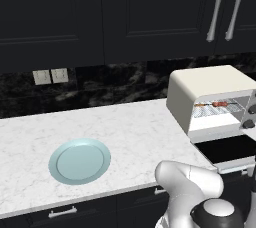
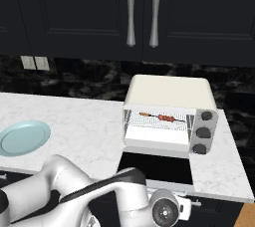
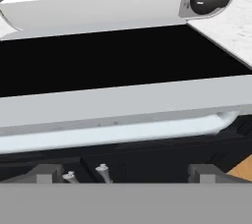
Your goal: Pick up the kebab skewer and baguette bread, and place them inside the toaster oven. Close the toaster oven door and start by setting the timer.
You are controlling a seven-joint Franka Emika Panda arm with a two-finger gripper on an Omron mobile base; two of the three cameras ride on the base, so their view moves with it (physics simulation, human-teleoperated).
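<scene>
Currently the spread claw (image 3: 126, 176) is sitting below the toaster oven door (image 3: 123, 102), risking slipping off its handle (image 3: 118, 132).

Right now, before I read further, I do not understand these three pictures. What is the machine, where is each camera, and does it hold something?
It is a white robot arm in a simulated kitchen. Two pictures come from cameras behind it, left and right, looking over the counter. The third comes from its hand, close to the open door of the oven. A blue plate lies on the counter; a skewer lies on the oven's rack. The claw is open and holds nothing.
</scene>
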